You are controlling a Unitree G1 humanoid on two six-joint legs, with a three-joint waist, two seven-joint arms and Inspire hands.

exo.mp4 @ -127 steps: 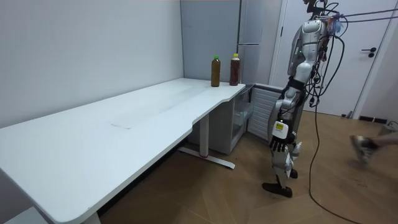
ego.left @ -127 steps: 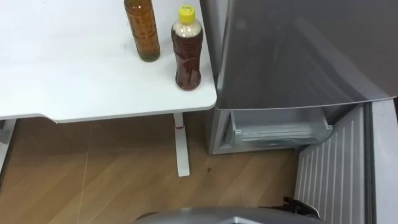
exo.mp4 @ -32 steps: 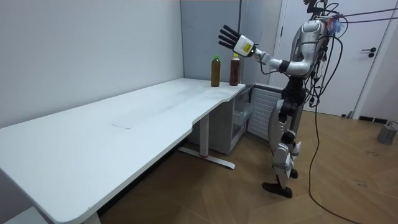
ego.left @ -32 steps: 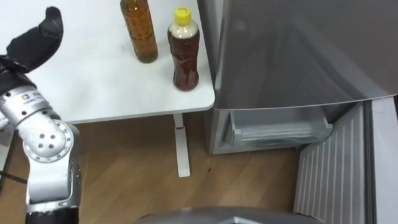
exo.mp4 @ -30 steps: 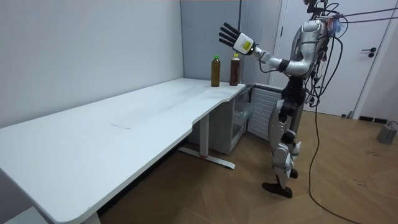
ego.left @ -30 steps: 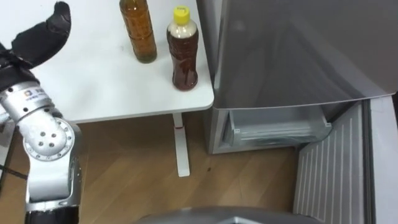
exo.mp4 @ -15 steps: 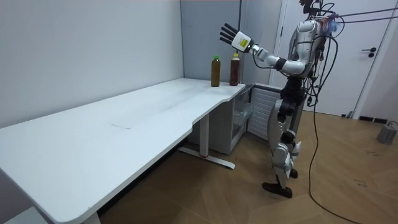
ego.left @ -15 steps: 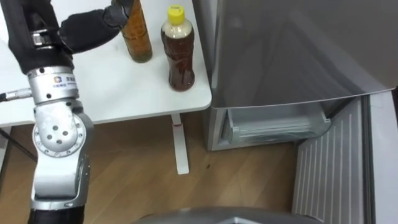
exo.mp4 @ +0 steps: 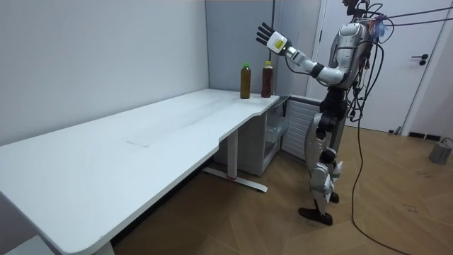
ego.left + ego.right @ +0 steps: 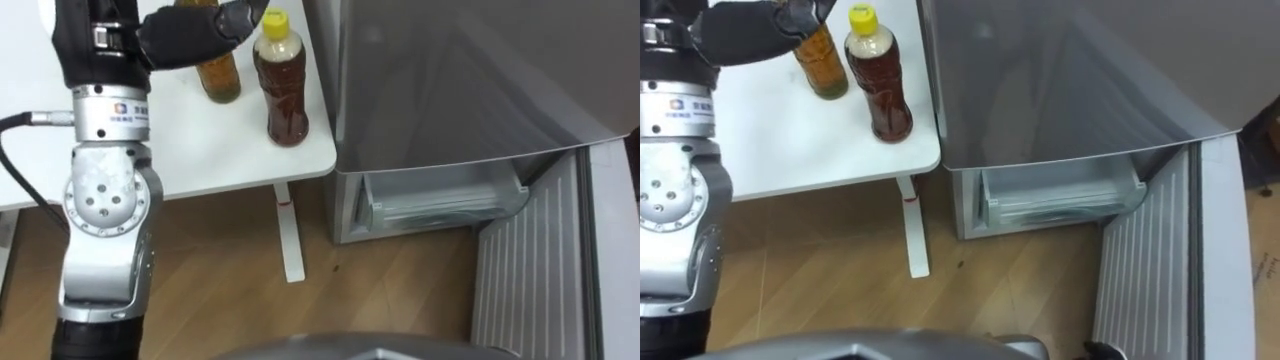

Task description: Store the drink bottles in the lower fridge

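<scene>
At the corner of the white table (image 10: 190, 150), right beside the fridge (image 10: 450, 90), two drinks stand upright and close together: a dark bottle with a yellow cap (image 10: 281, 92) nearest the fridge, and an amber bottle (image 10: 220, 78) just to its left. The robot stands facing them with its left hand (image 10: 195, 32) raised over the bottle tops, fingers stretched out loose and grasping nothing, partly covering the amber bottle's neck. Below, the fridge's lower door (image 10: 530, 285) hangs open, showing a pale drawer (image 10: 440, 205) inside.
</scene>
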